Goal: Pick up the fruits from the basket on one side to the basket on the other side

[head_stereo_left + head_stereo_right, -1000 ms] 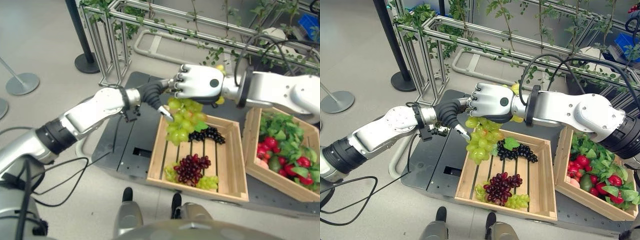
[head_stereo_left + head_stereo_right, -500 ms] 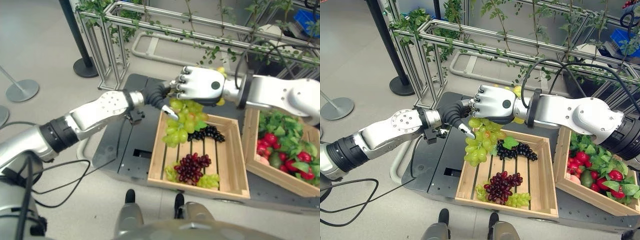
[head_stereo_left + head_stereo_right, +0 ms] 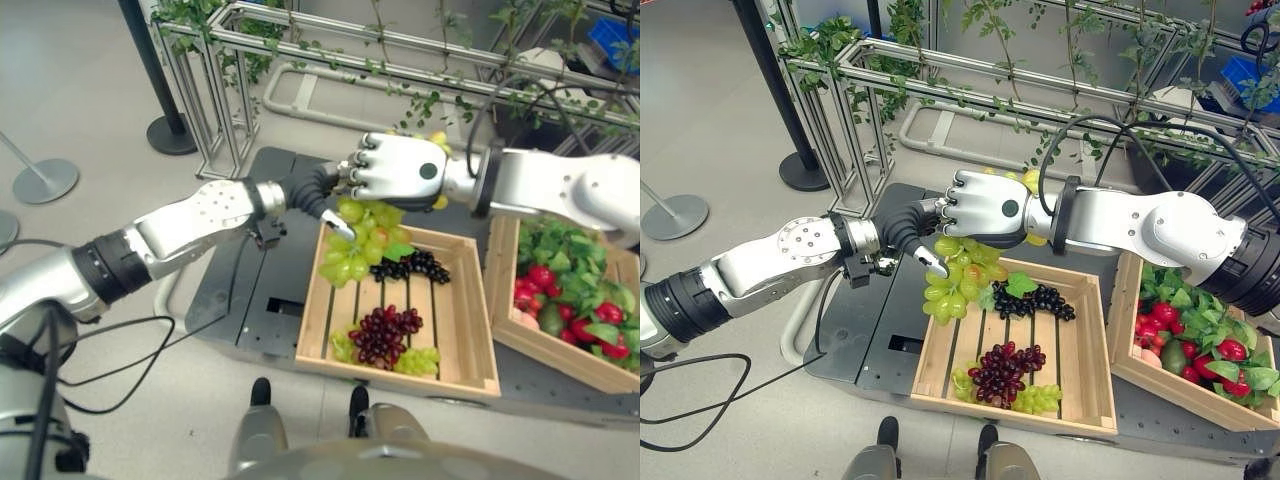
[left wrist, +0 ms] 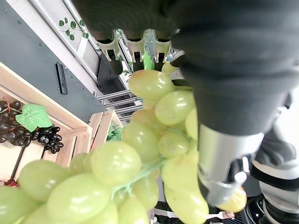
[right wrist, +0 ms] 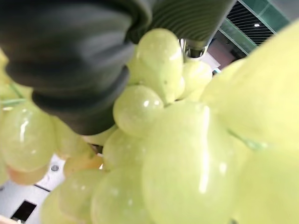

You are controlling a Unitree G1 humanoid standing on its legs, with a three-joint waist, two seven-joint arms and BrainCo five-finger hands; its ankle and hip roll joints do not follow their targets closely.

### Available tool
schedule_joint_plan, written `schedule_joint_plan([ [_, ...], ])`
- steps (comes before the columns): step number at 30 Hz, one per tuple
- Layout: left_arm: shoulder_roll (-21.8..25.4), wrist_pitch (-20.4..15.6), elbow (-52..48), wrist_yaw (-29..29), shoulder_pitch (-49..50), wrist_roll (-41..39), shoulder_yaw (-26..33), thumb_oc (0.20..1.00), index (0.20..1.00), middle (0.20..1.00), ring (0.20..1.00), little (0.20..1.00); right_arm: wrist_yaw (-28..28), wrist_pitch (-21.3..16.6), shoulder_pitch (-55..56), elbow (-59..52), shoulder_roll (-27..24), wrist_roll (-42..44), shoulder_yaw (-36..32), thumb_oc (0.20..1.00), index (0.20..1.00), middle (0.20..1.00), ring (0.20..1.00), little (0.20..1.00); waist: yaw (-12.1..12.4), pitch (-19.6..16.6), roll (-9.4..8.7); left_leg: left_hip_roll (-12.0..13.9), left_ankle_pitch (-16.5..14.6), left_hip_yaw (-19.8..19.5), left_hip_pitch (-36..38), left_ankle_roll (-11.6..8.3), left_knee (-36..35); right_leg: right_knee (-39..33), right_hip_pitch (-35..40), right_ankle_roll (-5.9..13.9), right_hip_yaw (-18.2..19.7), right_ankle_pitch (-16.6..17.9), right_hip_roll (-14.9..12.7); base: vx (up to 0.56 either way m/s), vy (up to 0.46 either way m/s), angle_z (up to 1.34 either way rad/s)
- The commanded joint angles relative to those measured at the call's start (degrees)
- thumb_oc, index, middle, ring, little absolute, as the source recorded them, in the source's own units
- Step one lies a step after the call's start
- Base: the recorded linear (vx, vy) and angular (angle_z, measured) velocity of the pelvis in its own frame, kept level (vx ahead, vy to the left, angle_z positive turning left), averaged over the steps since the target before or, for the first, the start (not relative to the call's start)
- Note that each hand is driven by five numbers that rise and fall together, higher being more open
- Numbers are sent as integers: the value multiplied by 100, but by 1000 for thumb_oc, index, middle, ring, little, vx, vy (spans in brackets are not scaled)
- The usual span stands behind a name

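My right hand (image 3: pixel 985 208) has its fingers closed around the top of the green grape bunch (image 3: pixel 958 277), which hangs under them, above the far left corner of the slatted crate (image 3: pixel 1092 352). My left hand (image 3: pixel 915 232) touches the bunch from beside, fingers curled on it. I judge this a handover; next, one hand must release before carrying it to the other crate (image 3: pixel 1123 332).

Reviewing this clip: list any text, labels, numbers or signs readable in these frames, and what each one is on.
None: no readable text, number or sign in any view.
The green grape bunch, the slatted wooden crate and the second crate of red fruit bear no labels.
The left hand and right hand, both at the bunch, carry no legible marking.
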Motion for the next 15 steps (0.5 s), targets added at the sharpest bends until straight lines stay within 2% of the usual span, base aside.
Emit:
schedule_joint_plan([
  [1,-324,-708,-788,-311,-680,-223,-89,1000,1000,1000,1000,1000,-526,561,-1162,-93,72,-82,-9,200,200,200,200,200,17,-17,-50,40,-522,39,-74,114,440,61,54,477,100,18,-181,0,0,0],
  [15,-197,-778,-930,-294,-697,-424,-346,1000,1000,1000,1000,1000,-1046,856,-2362,-51,221,-469,353,200,200,200,200,200,23,-46,-62,37,-531,53,-78,105,443,52,44,476,137,28,-189,0,0,0],
])
